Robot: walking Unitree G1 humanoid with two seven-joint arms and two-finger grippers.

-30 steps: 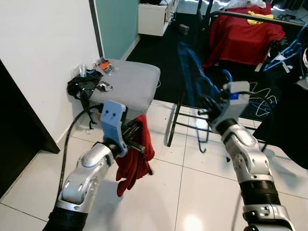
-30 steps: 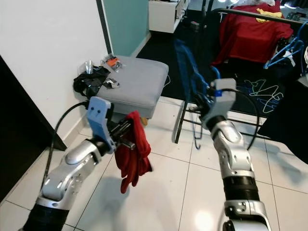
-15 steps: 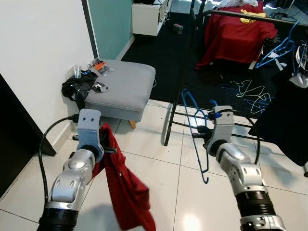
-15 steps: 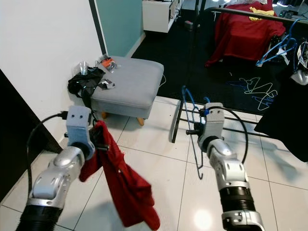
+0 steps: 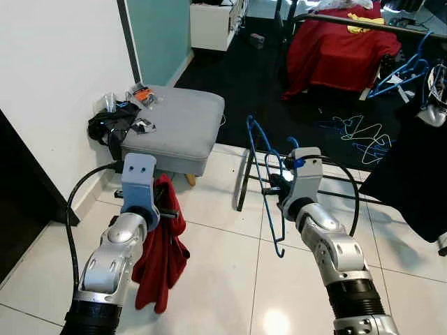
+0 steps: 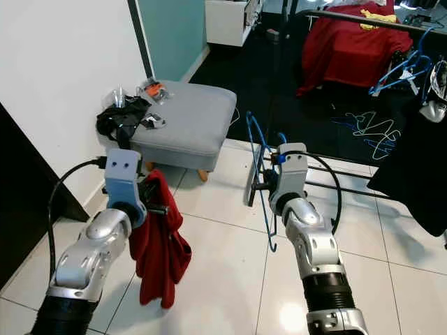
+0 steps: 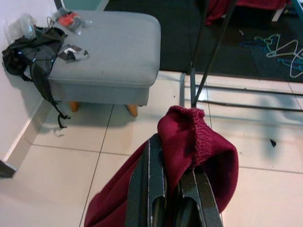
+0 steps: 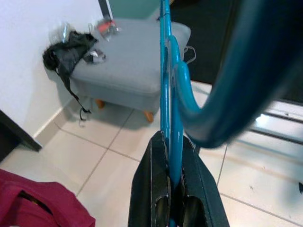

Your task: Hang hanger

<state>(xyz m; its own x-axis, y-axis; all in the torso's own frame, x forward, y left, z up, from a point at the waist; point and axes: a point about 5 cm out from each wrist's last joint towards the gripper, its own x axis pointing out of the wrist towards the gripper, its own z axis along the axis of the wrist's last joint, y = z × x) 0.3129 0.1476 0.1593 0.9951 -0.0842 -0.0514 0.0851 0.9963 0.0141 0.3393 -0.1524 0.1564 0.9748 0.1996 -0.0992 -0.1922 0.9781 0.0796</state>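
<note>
My right gripper point(image 5: 274, 180) is shut on a blue plastic hanger point(image 5: 264, 183), held upright over the white tiles with its hook end low; close up, the hanger point(image 8: 166, 85) runs between the fingers. My left gripper point(image 5: 170, 207) is shut on a dark red garment point(image 5: 161, 255) that hangs limp below it; the cloth point(image 7: 199, 151) bunches over the fingers point(image 7: 150, 189). A black clothes rail point(image 5: 363, 24) with a red cloth behind it stands at the back right.
A grey footstool point(image 5: 177, 128) with a black bag point(image 5: 106, 125) and small items sits at the left by the white wall. The rack's black upright point(image 5: 260, 118) stands just behind the hanger. Loose hangers point(image 5: 363, 136) lie on the dark floor; dark clothing point(image 5: 412, 174) hangs at right.
The red garment, swung out and stretched low half a second ago, now hangs bunched under my left gripper. My right gripper has shifted the hanger slightly left and lower.
</note>
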